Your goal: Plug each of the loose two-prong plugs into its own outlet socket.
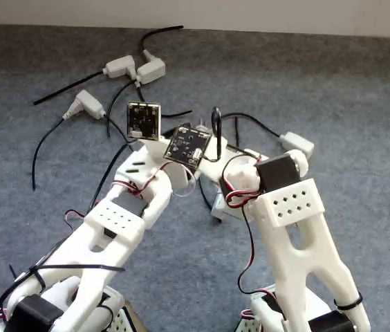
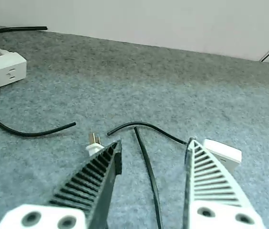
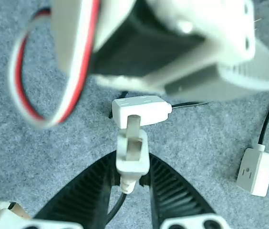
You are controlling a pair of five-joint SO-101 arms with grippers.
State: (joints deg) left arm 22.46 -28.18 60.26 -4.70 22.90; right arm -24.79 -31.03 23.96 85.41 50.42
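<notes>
Right wrist view: right gripper (image 3: 132, 168) grips a plug (image 3: 132, 151); left gripper (image 2: 153, 144), spread, half-hides a second plug (image 2: 93, 145).

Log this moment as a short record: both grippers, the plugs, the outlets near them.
left gripper: open, fingers spread low over the grey carpet
right gripper: shut on a two-prong plug
held plug's prongs: pointing up; contact with the white outlet block on the carpet cannot be told
loose plug: on the carpet beside one left fingertip
second outlet: lying apart, nothing in it
</notes>
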